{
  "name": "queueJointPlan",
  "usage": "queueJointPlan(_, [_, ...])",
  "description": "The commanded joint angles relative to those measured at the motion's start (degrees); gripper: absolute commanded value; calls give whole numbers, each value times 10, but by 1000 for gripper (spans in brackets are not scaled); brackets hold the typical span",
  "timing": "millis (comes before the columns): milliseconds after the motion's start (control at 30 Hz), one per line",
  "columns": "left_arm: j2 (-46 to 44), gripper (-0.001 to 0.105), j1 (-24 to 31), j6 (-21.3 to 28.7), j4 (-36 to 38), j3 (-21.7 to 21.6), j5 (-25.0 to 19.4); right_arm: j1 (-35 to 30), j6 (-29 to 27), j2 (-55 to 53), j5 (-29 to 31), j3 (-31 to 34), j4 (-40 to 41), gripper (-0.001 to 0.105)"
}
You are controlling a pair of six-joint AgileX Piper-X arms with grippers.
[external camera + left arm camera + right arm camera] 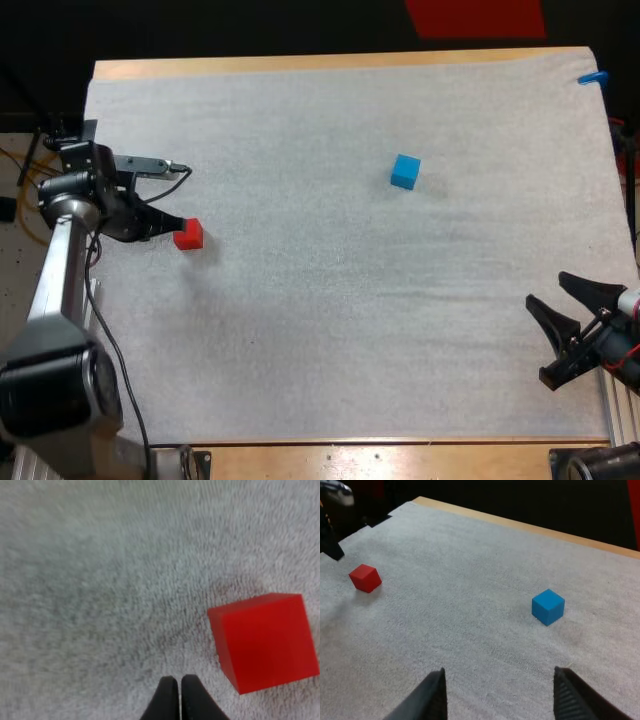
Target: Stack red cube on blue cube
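Your left gripper (179,681), fingers pressed together, sits just left of the red cube (265,640) — probably light and rigid. Open up and pinch opposite flat faces. Right gripper (500,696) is spread.

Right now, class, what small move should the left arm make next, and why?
Probably open the left gripper and shift it sideways over the red cube: its fingers touch, shut on nothing, and the cube sits on the mat beside them, ungrasped.

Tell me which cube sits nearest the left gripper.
The red cube: it sits just beside the tips of the shut left gripper, though not touching them, while the blue cube lies far off across the table.
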Motion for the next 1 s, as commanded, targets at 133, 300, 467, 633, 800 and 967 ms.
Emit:
queueJointPlan(133, [46,0,0,-15,20,-36,7,0,-3,1,4,-5,-4,47])
queueJointPlan(300, [67,0,0,-26,18,-44,7,0,-3,1,11,-5,-4,47])
queueJointPlan(467, [84,0,-1,-36,23,-44,7,0,-3,1,12,-5,-4,47])
queueJointPlan(633, [85,0,-22,-36,27,-44,18,0,-3,1,12,-5,-4,47])
queueJointPlan(800, [85,0,-60,-34,26,-44,20,0,-3,1,12,-5,-4,47])
queueJointPlan(967, [85,0,-97,-34,22,-44,21,0,-3,1,12,-5,-4,47])
